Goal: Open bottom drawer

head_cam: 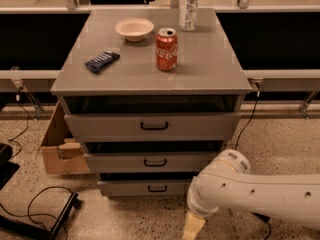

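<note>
While bottom drawer (150, 187) seems shut, gripper (192, 227) beside

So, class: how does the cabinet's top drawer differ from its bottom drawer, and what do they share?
The top drawer has a taller, wider front than the bottom drawer. The top drawer's handle is larger than the bottom drawer's. Both are grey with a black centre handle. The tool hangs low near the bottom drawer's right end.
</note>
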`<state>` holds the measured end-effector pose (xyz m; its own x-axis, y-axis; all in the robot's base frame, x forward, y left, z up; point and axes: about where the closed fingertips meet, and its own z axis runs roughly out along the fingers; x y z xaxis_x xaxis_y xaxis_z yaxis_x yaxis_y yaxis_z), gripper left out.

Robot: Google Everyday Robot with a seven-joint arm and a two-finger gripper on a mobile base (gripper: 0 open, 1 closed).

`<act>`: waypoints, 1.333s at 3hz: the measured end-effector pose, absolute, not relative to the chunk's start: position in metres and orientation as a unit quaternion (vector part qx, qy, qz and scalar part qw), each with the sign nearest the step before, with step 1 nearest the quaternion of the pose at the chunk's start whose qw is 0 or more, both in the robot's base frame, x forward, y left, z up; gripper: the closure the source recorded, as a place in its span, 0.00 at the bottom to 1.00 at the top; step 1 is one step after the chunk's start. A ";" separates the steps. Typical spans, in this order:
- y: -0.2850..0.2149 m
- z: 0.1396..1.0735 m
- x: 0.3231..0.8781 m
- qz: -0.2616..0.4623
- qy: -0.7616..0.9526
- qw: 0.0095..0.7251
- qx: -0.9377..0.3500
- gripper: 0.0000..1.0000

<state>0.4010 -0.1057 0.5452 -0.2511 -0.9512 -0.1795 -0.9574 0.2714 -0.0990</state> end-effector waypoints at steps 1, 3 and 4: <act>-0.067 0.500 0.420 0.027 0.778 0.114 -0.617 0.00; -0.037 0.452 0.438 0.035 0.770 0.099 -0.630 0.00; -0.031 0.423 0.439 0.037 0.770 0.091 -0.631 0.00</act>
<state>0.4392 -0.0312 0.4231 -0.1872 -0.9645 -0.1863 -0.9780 0.2008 -0.0572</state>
